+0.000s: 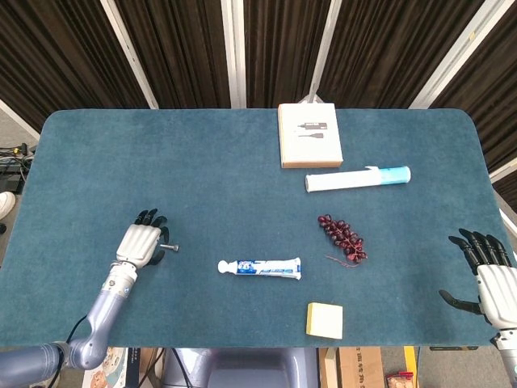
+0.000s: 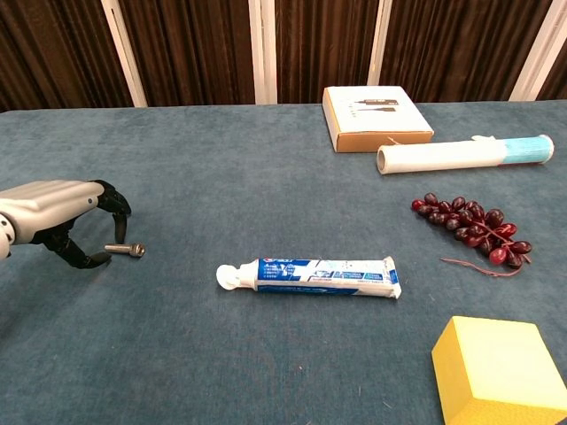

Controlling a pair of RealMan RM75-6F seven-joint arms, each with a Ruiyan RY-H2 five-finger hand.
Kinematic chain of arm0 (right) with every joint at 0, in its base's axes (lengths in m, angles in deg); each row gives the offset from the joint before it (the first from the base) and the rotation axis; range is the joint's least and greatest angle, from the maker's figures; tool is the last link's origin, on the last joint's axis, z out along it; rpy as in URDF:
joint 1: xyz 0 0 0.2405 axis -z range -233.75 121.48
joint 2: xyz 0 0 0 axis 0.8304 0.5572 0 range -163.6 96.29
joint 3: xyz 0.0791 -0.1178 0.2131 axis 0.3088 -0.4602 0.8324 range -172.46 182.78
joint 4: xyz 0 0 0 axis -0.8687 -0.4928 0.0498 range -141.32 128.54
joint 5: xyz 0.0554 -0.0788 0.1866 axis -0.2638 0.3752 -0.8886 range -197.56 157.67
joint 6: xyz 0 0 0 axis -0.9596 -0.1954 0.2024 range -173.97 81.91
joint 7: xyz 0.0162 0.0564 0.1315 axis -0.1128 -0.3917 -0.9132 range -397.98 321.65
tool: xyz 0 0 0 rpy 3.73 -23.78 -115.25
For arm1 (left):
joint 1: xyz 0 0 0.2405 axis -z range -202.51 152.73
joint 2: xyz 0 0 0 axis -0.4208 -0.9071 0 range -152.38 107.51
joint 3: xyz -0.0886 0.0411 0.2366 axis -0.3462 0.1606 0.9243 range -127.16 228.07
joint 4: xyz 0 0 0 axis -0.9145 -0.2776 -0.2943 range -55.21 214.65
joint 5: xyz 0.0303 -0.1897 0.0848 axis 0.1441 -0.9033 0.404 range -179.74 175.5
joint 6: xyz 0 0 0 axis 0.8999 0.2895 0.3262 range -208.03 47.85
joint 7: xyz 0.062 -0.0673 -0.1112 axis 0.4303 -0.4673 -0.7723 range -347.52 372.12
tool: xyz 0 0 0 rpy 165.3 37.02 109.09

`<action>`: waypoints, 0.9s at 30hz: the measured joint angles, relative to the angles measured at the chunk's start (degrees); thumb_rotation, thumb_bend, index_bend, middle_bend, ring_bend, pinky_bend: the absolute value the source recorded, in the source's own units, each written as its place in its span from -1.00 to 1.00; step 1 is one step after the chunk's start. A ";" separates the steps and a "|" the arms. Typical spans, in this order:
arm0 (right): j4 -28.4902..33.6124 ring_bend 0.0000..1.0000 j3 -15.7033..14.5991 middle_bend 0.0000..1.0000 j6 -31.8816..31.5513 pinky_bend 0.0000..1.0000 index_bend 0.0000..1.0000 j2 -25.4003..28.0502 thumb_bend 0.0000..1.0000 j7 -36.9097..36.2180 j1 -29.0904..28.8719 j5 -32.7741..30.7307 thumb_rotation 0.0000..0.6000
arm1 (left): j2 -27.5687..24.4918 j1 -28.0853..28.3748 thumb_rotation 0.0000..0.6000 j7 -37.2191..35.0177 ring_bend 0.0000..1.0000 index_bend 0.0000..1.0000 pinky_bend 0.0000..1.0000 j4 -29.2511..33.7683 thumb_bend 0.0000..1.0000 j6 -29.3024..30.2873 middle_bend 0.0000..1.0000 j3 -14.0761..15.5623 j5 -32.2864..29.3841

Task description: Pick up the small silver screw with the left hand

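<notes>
The small silver screw lies flat on the blue table cloth at the left, also seen from the head as the screw. My left hand hovers right over its left end, fingers curved and apart, thumb tip low beside the screw's shank; the left hand covers part of the screw in the head view. Whether a fingertip touches the screw I cannot tell. It holds nothing. My right hand hovers with fingers spread above the table's right edge.
A toothpaste tube lies right of the screw. A yellow block sits front right, dark red grapes further right, a white tube with blue cap and a flat box toward the back.
</notes>
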 measured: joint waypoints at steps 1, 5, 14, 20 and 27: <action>-0.02 -0.88 0.01 -0.78 0.01 -1.00 -0.63 -0.02 -0.69 0.01 0.00 -0.05 1.00 | 0.04 0.02 1.00 0.09 -1.00 0.01 -1.00 -0.05 0.08 0.02 -0.63 0.02 0.01; -0.08 -0.88 0.05 -0.78 0.08 -1.00 -0.63 -0.05 -0.69 0.04 -0.02 -0.20 1.00 | 0.34 0.18 1.00 1.49 -1.00 0.01 -1.00 -0.48 0.08 0.33 -0.63 0.27 0.03; -0.18 -0.88 0.10 -0.78 0.19 -1.00 -0.63 -0.07 -0.69 -0.09 -0.05 -0.37 1.00 | 0.31 0.20 1.00 3.19 -1.00 0.01 -1.00 -0.68 0.08 0.68 -0.64 0.56 -1.05; -0.23 -0.88 0.12 -0.78 0.47 -1.00 -0.63 -0.13 -0.69 -0.03 -0.16 -0.55 1.00 | -0.22 0.24 1.00 3.05 -1.00 0.05 -1.00 -0.88 0.07 0.28 -0.63 0.70 -1.09; -0.16 -0.88 0.02 -0.78 1.15 -1.00 -0.63 -0.22 -0.69 -0.14 -0.43 -0.60 1.00 | 0.06 0.39 1.00 2.59 -1.00 0.00 -1.00 -1.35 0.07 0.71 -0.64 0.65 0.06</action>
